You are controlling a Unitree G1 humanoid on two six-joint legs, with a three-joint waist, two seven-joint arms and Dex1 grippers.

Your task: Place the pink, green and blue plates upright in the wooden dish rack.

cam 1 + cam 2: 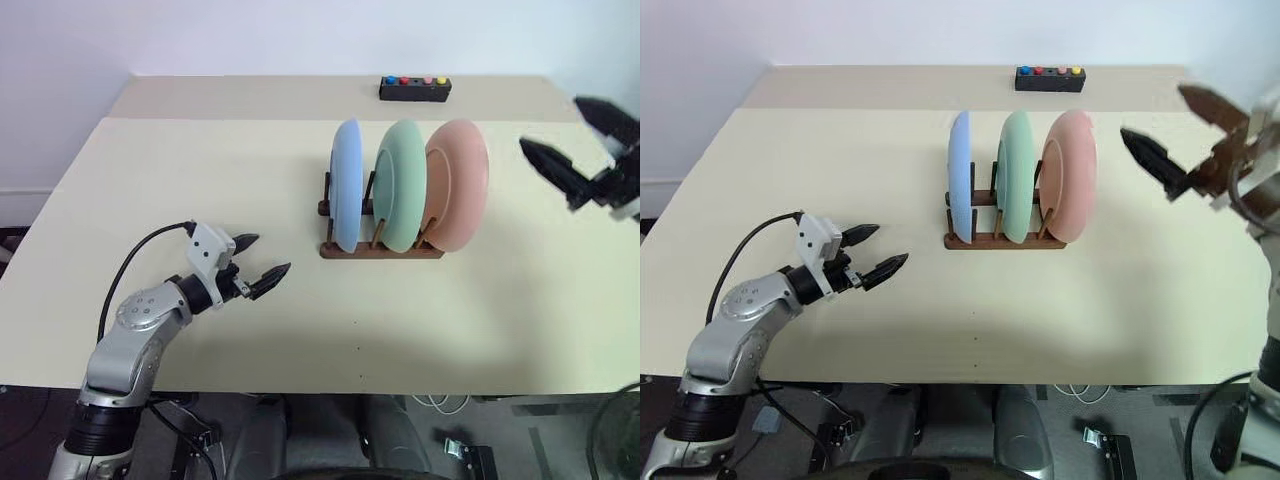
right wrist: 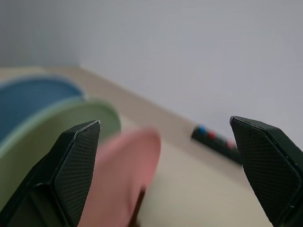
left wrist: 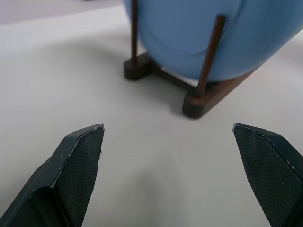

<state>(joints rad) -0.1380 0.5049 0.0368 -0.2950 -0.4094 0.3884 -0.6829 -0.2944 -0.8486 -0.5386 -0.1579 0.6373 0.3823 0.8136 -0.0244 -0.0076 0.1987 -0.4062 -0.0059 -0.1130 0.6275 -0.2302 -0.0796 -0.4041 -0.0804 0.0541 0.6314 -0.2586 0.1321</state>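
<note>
Three plates stand upright side by side in the wooden dish rack (image 1: 382, 251) at mid-table: the blue plate (image 1: 346, 183) on the left, the green plate (image 1: 403, 184) in the middle, the pink plate (image 1: 458, 184) on the right. My left gripper (image 1: 257, 262) hovers low over the table to the left of the rack, open and empty, pointing at it; its wrist view shows the blue plate (image 3: 208, 33) between rack pegs (image 3: 210, 52). My right gripper (image 1: 578, 143) is raised to the right of the pink plate, open and empty, apart from it.
A small black box with coloured buttons (image 1: 414, 88) sits near the far edge of the cream table (image 1: 200, 180). A white wall rises behind the table. Bare tabletop lies in front of the rack and to its left.
</note>
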